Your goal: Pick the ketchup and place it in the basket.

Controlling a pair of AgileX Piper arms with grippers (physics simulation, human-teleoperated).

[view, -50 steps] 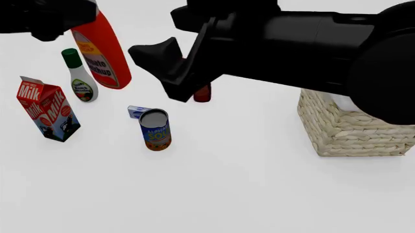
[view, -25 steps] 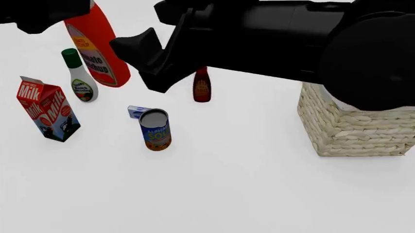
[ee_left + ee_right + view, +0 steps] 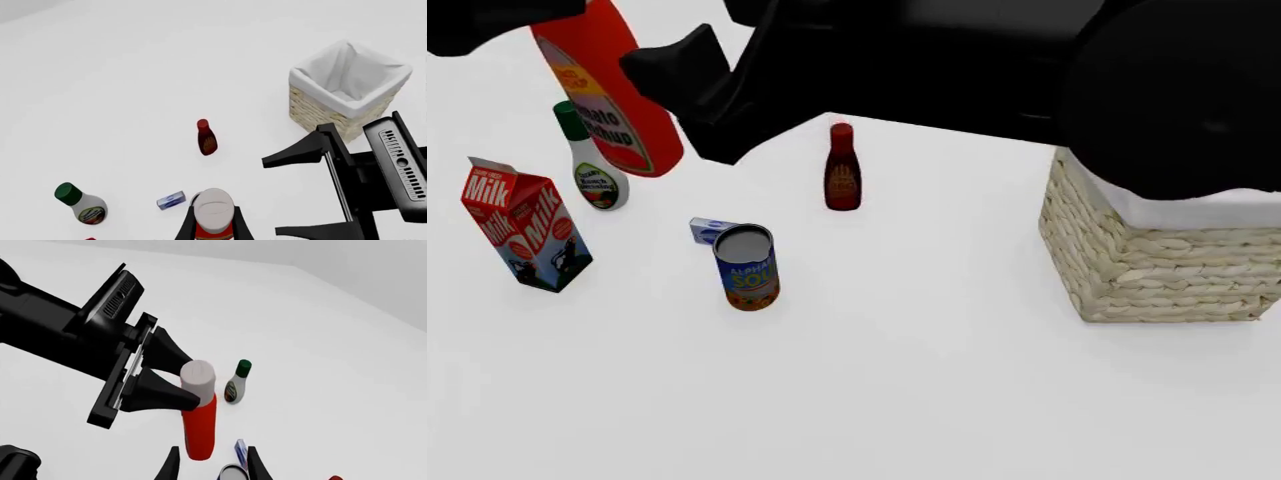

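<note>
The ketchup point(image 3: 614, 100), a red-orange bottle with a white cap, hangs tilted above the table at the far left, well above the other items. My left gripper point(image 3: 192, 380) is shut on the ketchup just under its cap point(image 3: 213, 207). My right gripper point(image 3: 674, 105) is open and empty, right beside the bottle with its fingers pointing at it; in the left wrist view this right gripper point(image 3: 270, 197) stands apart from the cap. The basket point(image 3: 1148, 265), pale wicker with a white lining, sits at the right side of the table, its top partly hidden behind my right arm.
Standing on the table are a white bottle with a green cap point(image 3: 590, 160), a milk carton point(image 3: 527, 235), a soup can point(image 3: 747, 265), a small blue box point(image 3: 707, 230) and a dark maroon bottle point(image 3: 842, 170). My right arm point(image 3: 1028, 60) spans the top of the front view.
The ketchup has risen and drifted left in my left gripper. My right arm has moved up and left after it, uncovering the maroon bottle.
</note>
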